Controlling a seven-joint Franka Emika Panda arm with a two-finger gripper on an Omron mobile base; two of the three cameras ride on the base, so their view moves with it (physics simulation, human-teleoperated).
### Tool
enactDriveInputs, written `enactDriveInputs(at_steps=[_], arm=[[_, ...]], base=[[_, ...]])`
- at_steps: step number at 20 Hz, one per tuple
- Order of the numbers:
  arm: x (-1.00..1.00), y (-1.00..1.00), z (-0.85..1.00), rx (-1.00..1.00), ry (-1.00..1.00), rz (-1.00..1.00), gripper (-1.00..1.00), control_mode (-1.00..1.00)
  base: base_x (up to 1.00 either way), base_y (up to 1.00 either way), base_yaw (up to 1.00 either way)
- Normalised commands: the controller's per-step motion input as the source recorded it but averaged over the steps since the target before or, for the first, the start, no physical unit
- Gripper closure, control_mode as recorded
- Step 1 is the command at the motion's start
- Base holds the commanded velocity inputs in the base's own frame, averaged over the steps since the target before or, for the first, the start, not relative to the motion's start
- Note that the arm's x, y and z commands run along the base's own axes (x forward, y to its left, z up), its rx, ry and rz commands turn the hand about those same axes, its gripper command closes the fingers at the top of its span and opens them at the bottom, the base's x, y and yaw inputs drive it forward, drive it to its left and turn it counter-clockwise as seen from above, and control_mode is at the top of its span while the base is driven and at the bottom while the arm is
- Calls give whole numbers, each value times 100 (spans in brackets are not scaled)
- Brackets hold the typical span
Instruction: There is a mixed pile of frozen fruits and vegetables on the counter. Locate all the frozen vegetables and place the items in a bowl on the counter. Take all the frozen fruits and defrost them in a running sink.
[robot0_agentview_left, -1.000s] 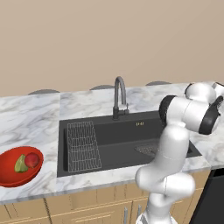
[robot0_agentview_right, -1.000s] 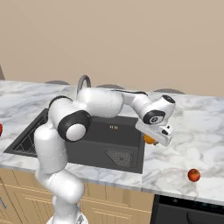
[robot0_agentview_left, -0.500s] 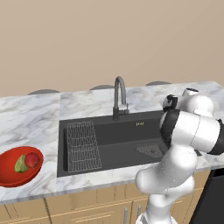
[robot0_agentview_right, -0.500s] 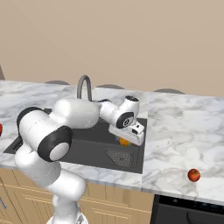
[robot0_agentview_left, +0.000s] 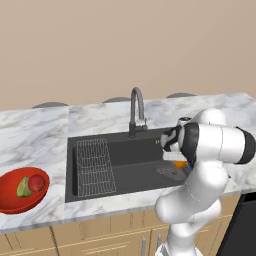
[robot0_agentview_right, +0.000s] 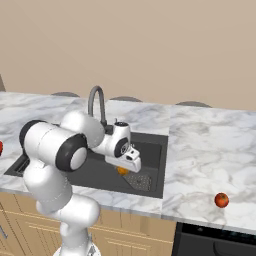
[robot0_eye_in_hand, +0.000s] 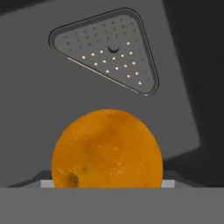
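Orange ball: while it sits between our fingers, the orange ball (robot0_eye_in_hand: 107, 148) hangs low inside the sink (robot0_agentview_left: 120, 172), above the perforated drain plate (robot0_eye_in_hand: 109, 54); we judge it is held there because the fruit is meant to defrost in the basin.
Hand: our hand (robot0_agentview_right: 125, 161) is pinching the orange ball, going by how the fruit sits right at the base of the hand view; the fingertips themselves show on either side of it.
Arm pose: we reach from the front of the sink, elbow bulging high, forearm sloping down into the basin's right half, wrist turned so the hand looks at the basin floor.
Tap: the gooseneck tap (robot0_agentview_left: 136, 110) stands at the back edge of the sink; we cannot tell whether water is running.
Bowl: the red bowl (robot0_agentview_left: 22, 190) rests on the desk (robot0_agentview_left: 35, 135) left of the sink, with the green wedge (robot0_agentview_left: 22, 188) and pinkish-red ball (robot0_agentview_left: 36, 183) inside, so the vegetables look sorted.
Red ball: the small red ball (robot0_agentview_right: 221, 200) lies on the desk well right of the sink, a fruit not yet fetched.
Next: we judge that letting go over the drain comes next.
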Motion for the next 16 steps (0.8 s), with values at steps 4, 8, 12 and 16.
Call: enactDriveInputs(at_steps=[4,8,12,16], arm=[[62,52,-54,0,11,11,100,-100],[64,37,-49,0,10,15,100,-100],[63,14,-30,1,9,20,100,-100],[38,13,-20,1,1,17,100,-100]], base=[[0,0,0],[0,0,0],[0,0,0],[0,0,0]])
